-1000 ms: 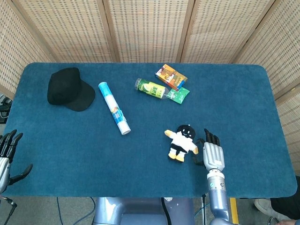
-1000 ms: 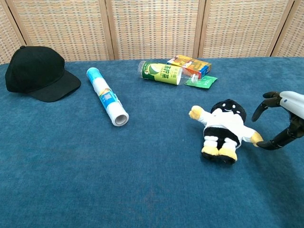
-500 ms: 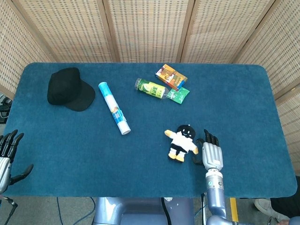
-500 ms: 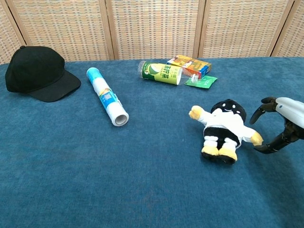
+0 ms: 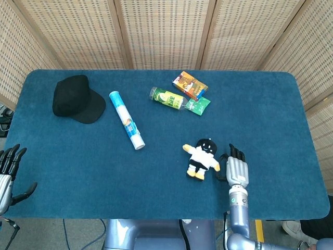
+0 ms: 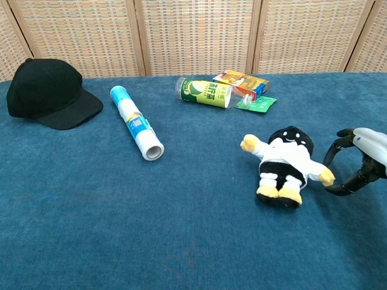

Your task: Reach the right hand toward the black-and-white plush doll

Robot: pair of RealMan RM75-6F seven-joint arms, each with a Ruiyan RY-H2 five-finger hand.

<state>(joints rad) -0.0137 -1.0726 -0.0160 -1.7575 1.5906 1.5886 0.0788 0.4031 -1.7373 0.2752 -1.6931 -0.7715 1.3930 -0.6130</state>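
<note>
Nearest the table point(image 5: 73, 177) edge, the right hand point(image 5: 237, 167) hovers with fingers spread, holding nothing, just beside the black-and-white plush doll point(image 5: 201, 158). Farther back lie a white tube point(image 5: 126, 126), green-labelled bottle point(image 5: 167, 98), orange box point(image 5: 190, 85) and black cap point(image 5: 76, 98), all apart from the doll.

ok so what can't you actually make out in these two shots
- Right hand, chest view: cut off by the right edge, so most of it is out of frame.
- Whether it touches the doll: too close to tell in either view.
- Left hand, head view: cut by the left edge; absent from chest view.
- Print on the orange box: too small.
</note>
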